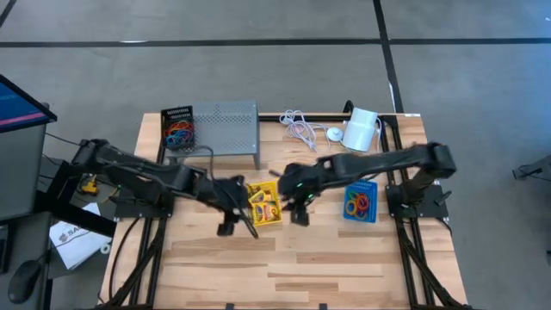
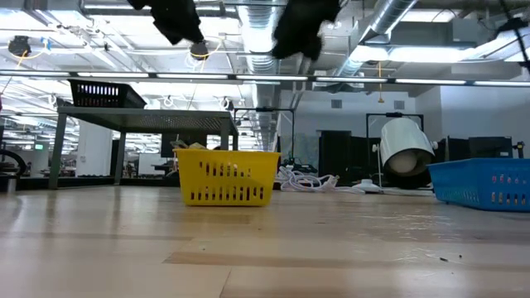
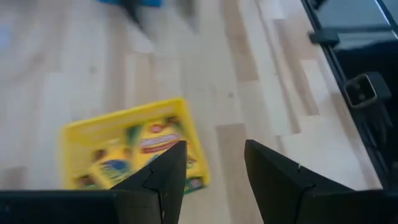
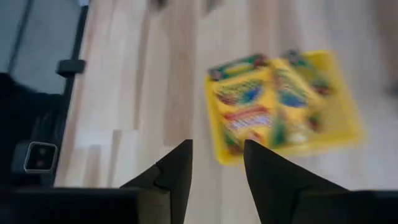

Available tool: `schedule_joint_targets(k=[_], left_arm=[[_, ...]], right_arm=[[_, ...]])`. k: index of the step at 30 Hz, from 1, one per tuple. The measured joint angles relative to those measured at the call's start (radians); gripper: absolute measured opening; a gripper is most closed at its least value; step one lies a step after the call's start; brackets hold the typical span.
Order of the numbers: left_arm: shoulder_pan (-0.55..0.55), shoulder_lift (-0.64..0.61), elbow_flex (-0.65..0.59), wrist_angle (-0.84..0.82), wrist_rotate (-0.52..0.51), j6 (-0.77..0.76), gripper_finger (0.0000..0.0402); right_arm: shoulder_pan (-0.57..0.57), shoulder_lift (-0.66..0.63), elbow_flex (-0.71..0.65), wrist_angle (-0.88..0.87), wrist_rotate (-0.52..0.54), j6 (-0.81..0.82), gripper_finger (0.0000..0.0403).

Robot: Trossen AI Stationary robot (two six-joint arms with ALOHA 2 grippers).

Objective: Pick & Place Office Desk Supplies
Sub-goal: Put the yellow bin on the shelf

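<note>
Collision risk imo: left gripper (image 1: 231,220) and right gripper (image 1: 298,211), both open and empty, flank the yellow bin (image 1: 264,203) of crayon boxes (image 4: 261,106) mid-table and could clash.

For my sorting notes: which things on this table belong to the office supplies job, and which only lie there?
Job: yellow bin with crayon boxes; blue bin and black bin, both with rubber bands.

Lying about: white cable, white cylinder, grey metal stand.

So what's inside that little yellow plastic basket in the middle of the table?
The yellow slotted plastic basket holds small yellow-green crayon boxes, lying flat and packed side by side. Whether anything lies beneath them cannot be seen; the boxes cover part of the bottom.
</note>
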Motion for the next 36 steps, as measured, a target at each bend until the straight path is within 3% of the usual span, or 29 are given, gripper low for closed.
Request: schedule_joint_targets(k=[9,13,20,28,36], left_arm=[[-0.035,0.295,0.11,0.054,-0.01,-0.016,0.0159],[-0.026,0.411,0.192,0.008,-0.025,0.002,0.0159],[-0.005,0.546,0.283,-0.089,-0.123,0.009,0.0159],[0.018,0.608,0.299,-0.098,-0.123,0.003,0.0159],[0.009,0.571,0.296,-0.119,-0.101,-0.005,0.0159]], right_arm=[[0.01,-0.294,0.0,-0.084,0.133,0.02,0.0126],[0.027,-0.365,-0.001,-0.132,0.15,0.024,0.0125],[0.066,-0.425,-0.001,-0.272,0.289,0.034,0.0124],[0.11,-0.437,-0.001,-0.353,0.323,0.051,0.0124],[0.139,-0.437,-0.001,-0.383,0.395,0.076,0.0124]])
